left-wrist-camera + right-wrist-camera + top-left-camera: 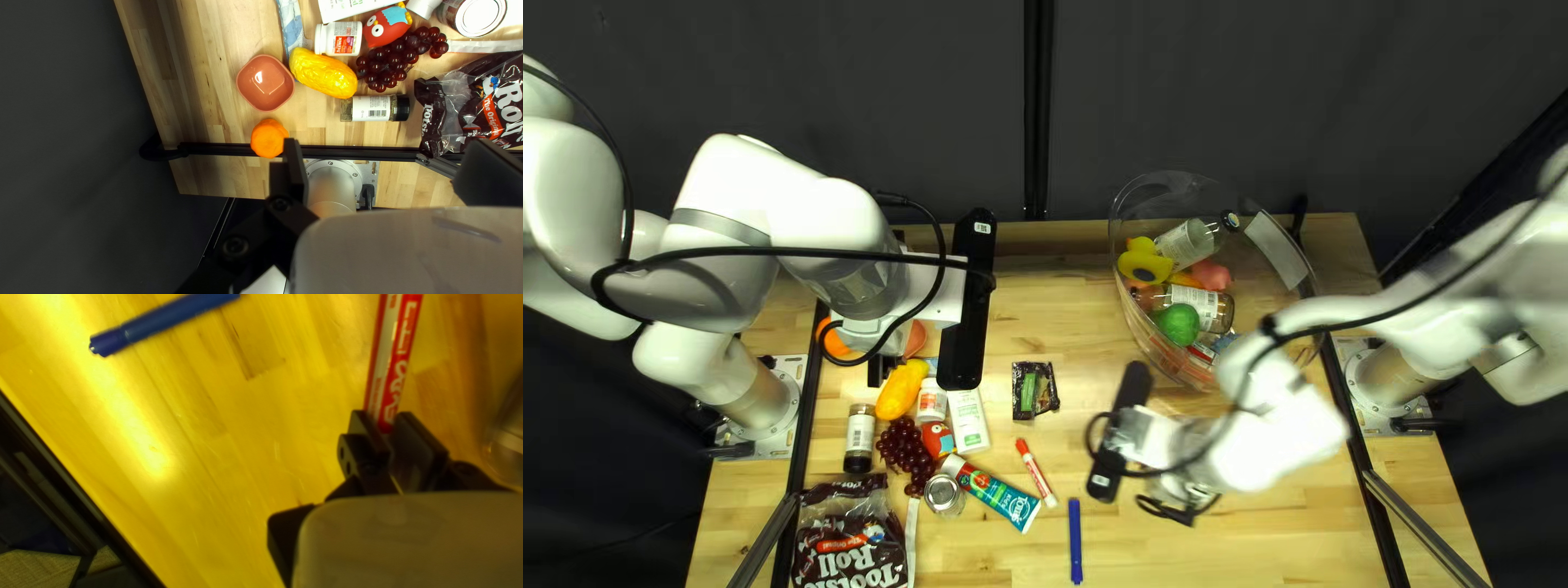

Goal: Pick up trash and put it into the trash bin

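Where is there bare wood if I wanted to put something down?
In the top left view, bare wood lies between the dark packet and the clear bin, and right of the blue pen, where my right gripper hangs close. The left side is crowded, from the pink bowl to the candy bag.

Table (1231, 550), seen from the toothpaste tube (991, 493)
Just left of it stands the can (943, 495); left and behind, the grapes (906, 449); left and in front, the candy bag (850, 544). The marker (1035, 473) lies just right, the pen (1075, 542) right and in front. Behind is the packet (1034, 390); behind and right, the bin (1158, 354) with duck (1145, 262), ball (1178, 325) and bottles (1214, 309) in it.
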Robot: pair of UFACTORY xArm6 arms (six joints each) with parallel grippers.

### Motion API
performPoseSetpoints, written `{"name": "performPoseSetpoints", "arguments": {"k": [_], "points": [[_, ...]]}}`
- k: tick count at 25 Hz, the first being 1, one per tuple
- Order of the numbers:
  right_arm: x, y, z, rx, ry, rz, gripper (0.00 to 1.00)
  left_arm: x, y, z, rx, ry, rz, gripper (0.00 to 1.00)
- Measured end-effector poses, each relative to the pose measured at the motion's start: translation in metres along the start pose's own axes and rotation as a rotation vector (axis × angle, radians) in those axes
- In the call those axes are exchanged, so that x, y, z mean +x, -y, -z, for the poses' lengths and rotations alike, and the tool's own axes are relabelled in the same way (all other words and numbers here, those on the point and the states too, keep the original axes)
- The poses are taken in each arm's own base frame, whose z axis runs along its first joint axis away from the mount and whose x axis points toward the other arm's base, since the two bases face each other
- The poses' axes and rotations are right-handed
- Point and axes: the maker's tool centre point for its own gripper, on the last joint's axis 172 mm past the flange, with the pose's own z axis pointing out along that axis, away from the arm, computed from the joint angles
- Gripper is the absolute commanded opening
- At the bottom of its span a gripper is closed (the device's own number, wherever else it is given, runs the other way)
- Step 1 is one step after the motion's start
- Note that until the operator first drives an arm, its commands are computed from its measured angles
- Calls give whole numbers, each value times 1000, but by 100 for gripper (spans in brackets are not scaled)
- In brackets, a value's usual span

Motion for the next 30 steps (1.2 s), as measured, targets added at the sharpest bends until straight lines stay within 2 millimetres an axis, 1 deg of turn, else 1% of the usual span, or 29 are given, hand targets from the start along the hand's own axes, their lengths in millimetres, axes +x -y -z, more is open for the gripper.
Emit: {"name": "performPoseSetpoints", "arguments": {"k": [2, 4, 6, 8, 11, 14, 18, 21, 27, 30], "points": [[-7, -24, 35, -41, -24, -14, 3, 0, 0, 0, 0, 0, 0, 100], [-12, -51, 64, -71, -43, -39, 2, 0, 0, 0, 0, 0, 0, 100], [-17, -76, 83, -84, -52, -70, 3, 0, 0, 0, 0, 0, 0, 100], [-23, -99, 91, -89, -50, -104, 3, 0, 0, 0, 0, 0, 0, 100], [-30, -130, 85, -94, -31, -158, 2, 0, 0, 0, 0, 0, 0, 100], [-34, -152, 72, -96, -16, -199, 2, 0, 0, 0, 0, 0, 0, 100], [-28, -175, 54, -83, -7, -236, 2, 0, 0, 0, 0, 0, 0, 100], [-22, -182, 44, -69, -5, -244, 2, 0, 0, 0, 0, 0, 0, 100], [-11, -181, 26, -32, -11, -237, 5, 0, 0, 0, 0, 0, 0, 100], [-4, -178, 21, -14, -20, -229, 12, 0, 0, 0, 0, 0, 0, 100]]}}
